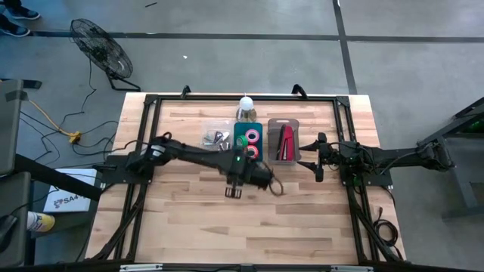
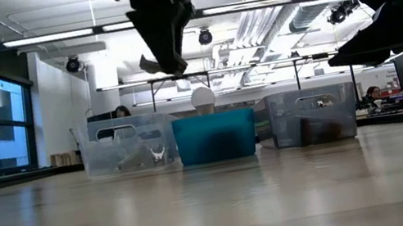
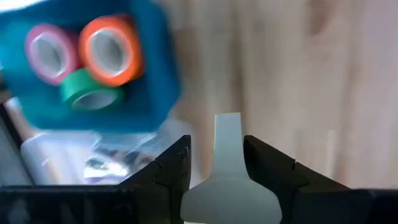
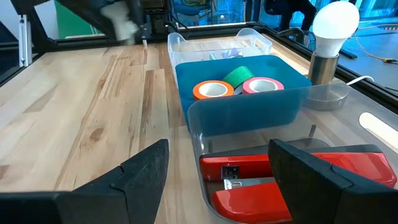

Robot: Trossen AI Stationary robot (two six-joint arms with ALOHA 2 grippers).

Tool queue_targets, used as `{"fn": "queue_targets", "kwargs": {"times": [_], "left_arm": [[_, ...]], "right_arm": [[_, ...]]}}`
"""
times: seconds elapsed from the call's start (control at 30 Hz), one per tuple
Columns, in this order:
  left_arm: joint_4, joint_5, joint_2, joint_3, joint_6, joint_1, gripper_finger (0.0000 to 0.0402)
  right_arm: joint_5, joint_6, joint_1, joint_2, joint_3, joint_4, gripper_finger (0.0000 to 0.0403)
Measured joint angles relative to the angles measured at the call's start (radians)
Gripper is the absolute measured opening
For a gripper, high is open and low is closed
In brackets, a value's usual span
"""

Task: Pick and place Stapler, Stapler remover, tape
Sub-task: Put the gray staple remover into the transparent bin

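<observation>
Red stapler [image 4: 292, 180] and tape [image 4: 239, 84] sit in bins. Left gripper [image 3: 217, 163] pinches a staple remover [image 3: 228, 168], bins at twelve o'clock. Right gripper [image 4: 217, 168] waits, partly open.

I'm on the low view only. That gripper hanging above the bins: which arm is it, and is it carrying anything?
Observer: It is the left gripper, closed on a pale staple remover.
Operator: What is in the blue bin?
Observer: The blue bin holds three tape rolls: pink, orange and green.
Operator: And the stapler?
Observer: The red stapler lies in the clear bin beside the blue one.
Operator: Where is the other arm?
Observer: The right gripper is open, right by that clear bin.
</observation>
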Motion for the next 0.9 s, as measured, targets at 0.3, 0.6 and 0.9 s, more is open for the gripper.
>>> {"fn": "queue_targets", "kwargs": {"times": [0.3, 0.6, 0.9], "left_arm": [[-0.054, -0.054, -0.001, 0.027, -0.010, 0.159, 0.0131], [-0.081, -0.041, -0.014, 0.019, -0.177, 0.305, 0.0131], [-0.075, -0.061, -0.140, -0.094, -0.198, 0.378, 0.0131]], "right_arm": [[0.000, 0.000, 0.000, 0.000, 0.000, 0.000, 0.0268], [0.000, 0.000, 0.000, 0.000, 0.000, 0.000, 0.0268], [0.000, 0.000, 0.000, 0.000, 0.000, 0.004, 0.0268]]}}
